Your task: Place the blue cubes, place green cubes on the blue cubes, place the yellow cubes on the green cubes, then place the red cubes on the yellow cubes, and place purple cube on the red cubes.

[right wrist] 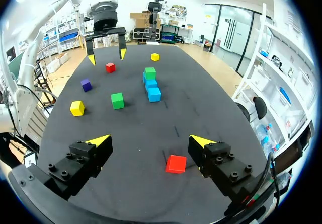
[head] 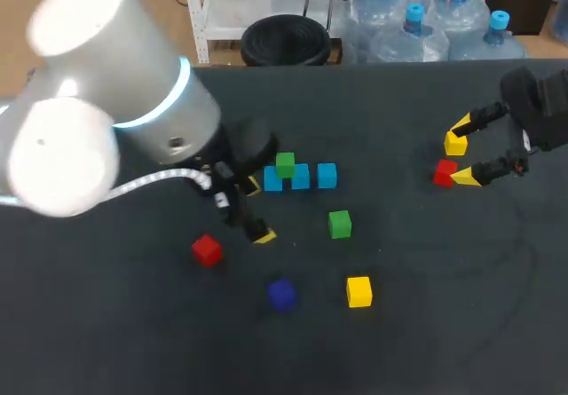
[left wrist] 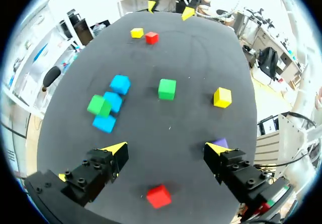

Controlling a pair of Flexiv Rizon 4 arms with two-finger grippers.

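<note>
Three blue cubes [head: 300, 177] lie in a row mid-table, and a green cube [head: 285, 165] rests on them. A second green cube [head: 339, 224], a yellow cube [head: 358, 291], a purple cube [head: 281, 294] and a red cube [head: 207, 249] lie loose in front. My left gripper [head: 258, 210] hangs open just left of the row, holding nothing. In its wrist view the red cube [left wrist: 159, 196] lies under the gripper [left wrist: 166, 148], and the purple cube [left wrist: 220, 143] sits beside one finger. My right gripper [head: 461, 151] stands open at the right, with a yellow cube [head: 455, 144] and a red cube [head: 444, 173] by its tips.
In the right wrist view another yellow cube [right wrist: 155, 57] lies beyond the blue row [right wrist: 151, 85], to the right of my left gripper. The dark tabletop [head: 426, 280] is bare at the front right.
</note>
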